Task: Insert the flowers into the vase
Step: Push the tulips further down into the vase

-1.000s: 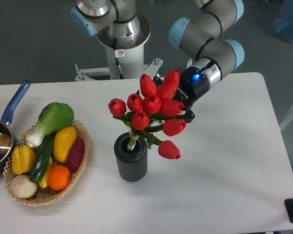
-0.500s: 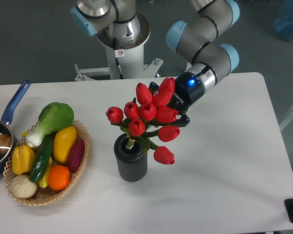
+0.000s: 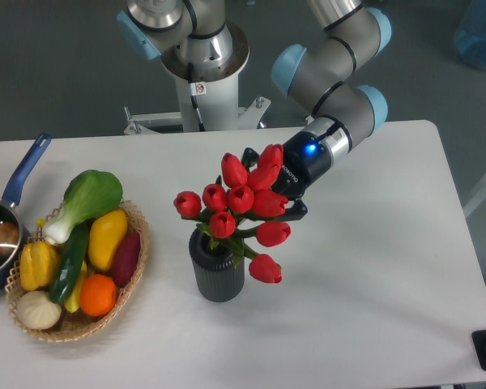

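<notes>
The flowers (image 3: 245, 203), a bunch of red tulips with green stems, lean up and to the right out of the vase (image 3: 217, 271), a dark ribbed cylinder near the table's middle. Their stem ends sit inside its round mouth. My gripper (image 3: 277, 194) comes in from the upper right and is shut on the flowers, its fingers mostly hidden behind the red buds. One bud (image 3: 265, 268) hangs low beside the vase's right side.
A wicker basket (image 3: 134, 271) full of vegetables and fruit stands left of the vase. A blue-handled pot (image 3: 6, 219) sits at the table's left edge. The arm's base (image 3: 196, 57) rises behind the table.
The gripper has moved left and down with the flowers. The stems have sunk deeper into the vase and the buds now sit lower and closer to its mouth.
</notes>
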`<state>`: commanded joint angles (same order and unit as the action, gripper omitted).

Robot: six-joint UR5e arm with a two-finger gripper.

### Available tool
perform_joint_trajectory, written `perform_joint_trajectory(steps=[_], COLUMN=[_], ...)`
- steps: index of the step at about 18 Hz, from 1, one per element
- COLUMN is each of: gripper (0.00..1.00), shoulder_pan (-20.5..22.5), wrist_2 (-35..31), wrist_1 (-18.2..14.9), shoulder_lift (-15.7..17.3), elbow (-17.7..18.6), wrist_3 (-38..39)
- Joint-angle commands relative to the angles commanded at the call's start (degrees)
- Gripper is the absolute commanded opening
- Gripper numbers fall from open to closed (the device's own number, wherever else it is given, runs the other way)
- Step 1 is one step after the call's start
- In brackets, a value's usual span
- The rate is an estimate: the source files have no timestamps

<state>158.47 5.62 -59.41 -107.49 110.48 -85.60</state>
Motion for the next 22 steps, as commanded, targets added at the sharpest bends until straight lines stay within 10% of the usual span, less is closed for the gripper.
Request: perform_joint_trajectory(steps=[22], gripper=[0.00], shoulder_pan=[0.09], wrist_2=[-5.19], wrist_1=[0.00], shoulder_lift=[-3.60], elbow=[3.77], wrist_3=[-6.85])
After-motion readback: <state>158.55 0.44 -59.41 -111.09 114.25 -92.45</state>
